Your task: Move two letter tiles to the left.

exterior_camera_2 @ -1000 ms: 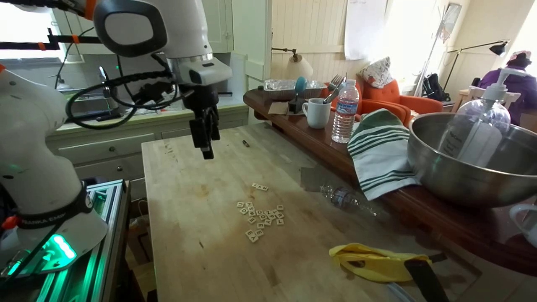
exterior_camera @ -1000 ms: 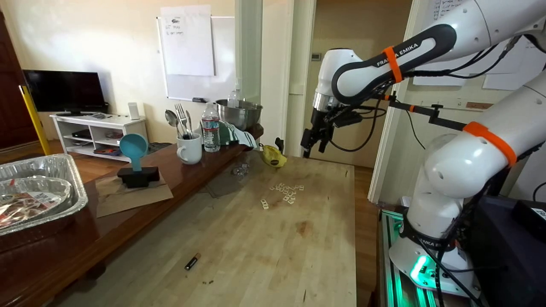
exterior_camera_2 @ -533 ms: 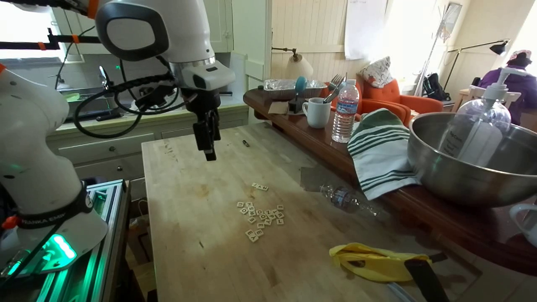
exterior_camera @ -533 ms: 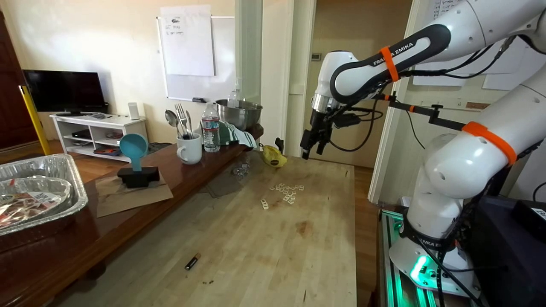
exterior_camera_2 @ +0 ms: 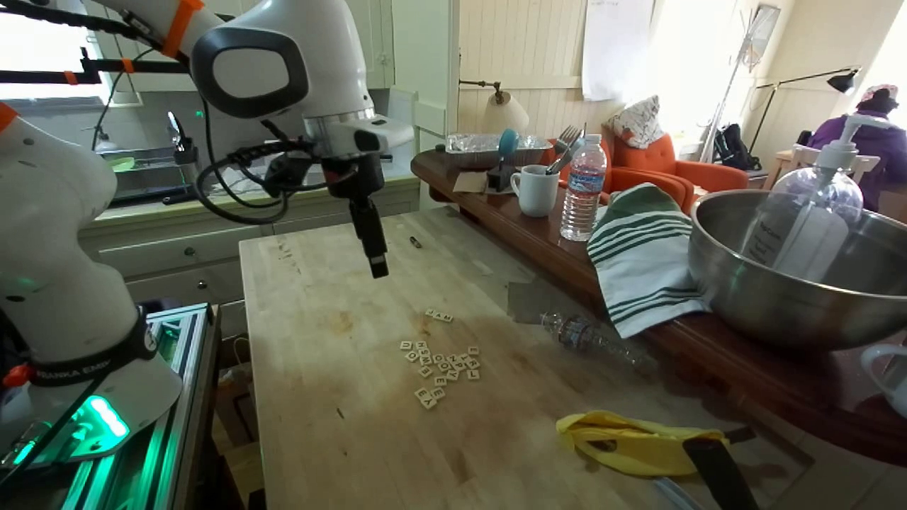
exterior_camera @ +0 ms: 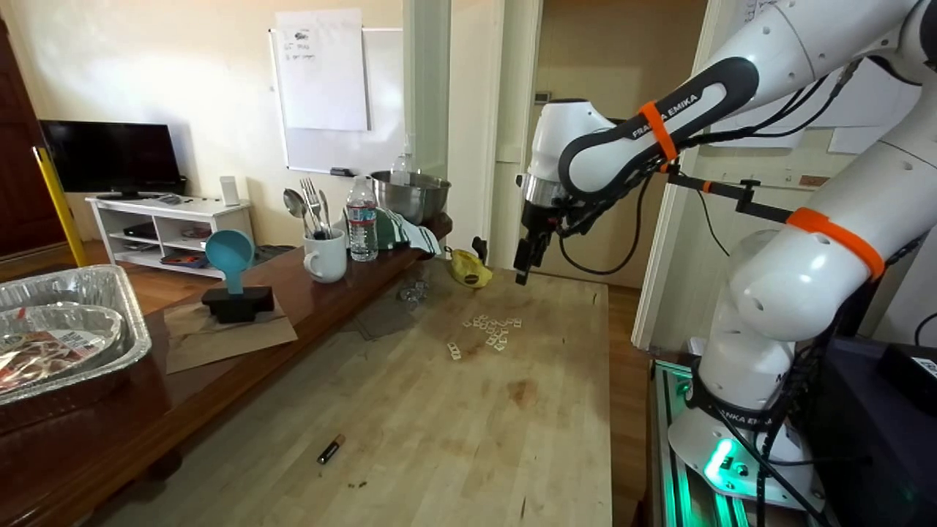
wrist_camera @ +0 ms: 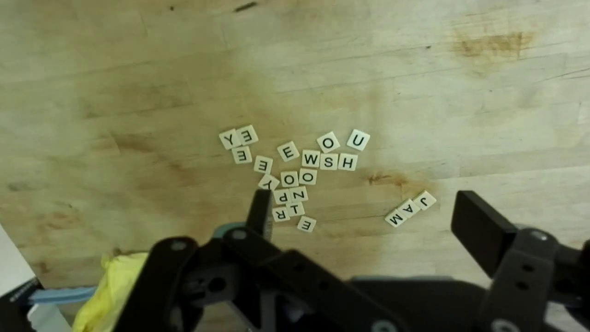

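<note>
Several small pale square letter tiles lie flat on the wooden table in a loose cluster, in the wrist view [wrist_camera: 310, 158] and in both exterior views [exterior_camera: 494, 329] [exterior_camera_2: 440, 381]. Three more tiles, reading JAM [wrist_camera: 408, 209], form a short slanted row apart from the cluster; this row also shows in both exterior views [exterior_camera: 454, 350] [exterior_camera_2: 438, 315]. My gripper [wrist_camera: 364, 196] is open and empty, raised above the table. In the wrist view its left finger overlaps the edge of a Y tile, and the JAM row appears between the fingers. The gripper also shows in both exterior views [exterior_camera: 521, 278] [exterior_camera_2: 380, 273].
A yellow bag-like object [exterior_camera_2: 638, 443] and a clear plastic bottle [exterior_camera_2: 581, 333] lie on the table. A battery [exterior_camera: 331, 449] lies farther along it. A raised wooden counter [exterior_camera: 293, 293] borders one side, with a mug [exterior_camera: 325, 256], water bottle [exterior_camera: 361, 219] and steel bowl [exterior_camera_2: 793, 276].
The arm has lowered and reached forward, and the gripper has turned. It has moved slightly left in one exterior picture and right in another. The tiles have not moved.
</note>
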